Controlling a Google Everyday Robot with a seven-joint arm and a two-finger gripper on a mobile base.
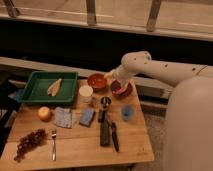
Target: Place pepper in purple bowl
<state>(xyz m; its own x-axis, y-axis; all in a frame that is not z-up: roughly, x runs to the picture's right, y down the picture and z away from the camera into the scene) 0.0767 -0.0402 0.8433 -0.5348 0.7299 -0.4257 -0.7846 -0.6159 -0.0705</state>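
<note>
The bench is bare pale wood with a smooth, matt top. The purple bowl looks like glossy plastic, as does the orange-red bowl just beside the purple bowl. The claw, right over the purple bowl's rim, and the arm behind it wear a smooth, cream, hard shell with a faint sheen, while well away from the purple bowl lie a matt green plastic tray, a limp grey cloth and a shiny metal fork.
</note>
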